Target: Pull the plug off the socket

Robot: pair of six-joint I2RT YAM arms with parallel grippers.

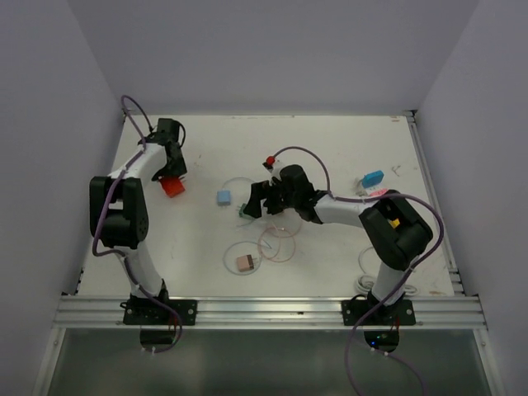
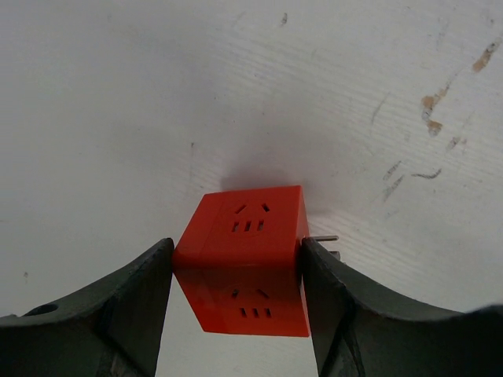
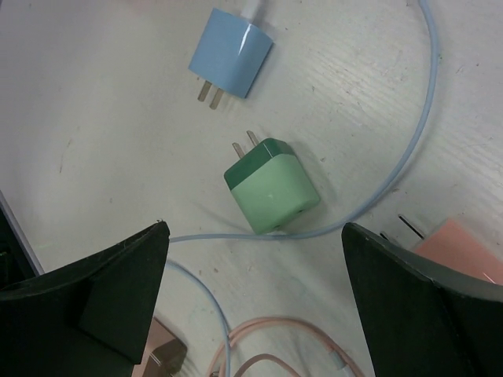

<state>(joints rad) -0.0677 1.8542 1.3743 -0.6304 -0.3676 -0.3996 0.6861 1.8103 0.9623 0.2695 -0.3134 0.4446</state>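
Observation:
The red cube socket (image 2: 244, 251) is clamped between my left gripper's (image 2: 236, 245) two fingers, just above the white table. Metal prongs stick out on its right side. In the top view the socket (image 1: 172, 187) is at the far left under the left gripper (image 1: 172, 172). The green plug (image 3: 271, 184) lies on the table with its prongs bare, apart from the socket. My right gripper (image 3: 255, 232) hovers open over it with nothing between its fingers. In the top view the right gripper (image 1: 257, 203) is at mid table, over the green plug (image 1: 246, 213).
A light blue plug (image 3: 232, 53) lies just beyond the green one, its pale blue cable (image 3: 416, 149) curving round. A pink plug (image 3: 464, 247) and pink cable loops (image 1: 276, 243) lie nearby. Another pink plug (image 1: 245, 263) is nearer the front, and a blue adapter (image 1: 372, 178) is at the right.

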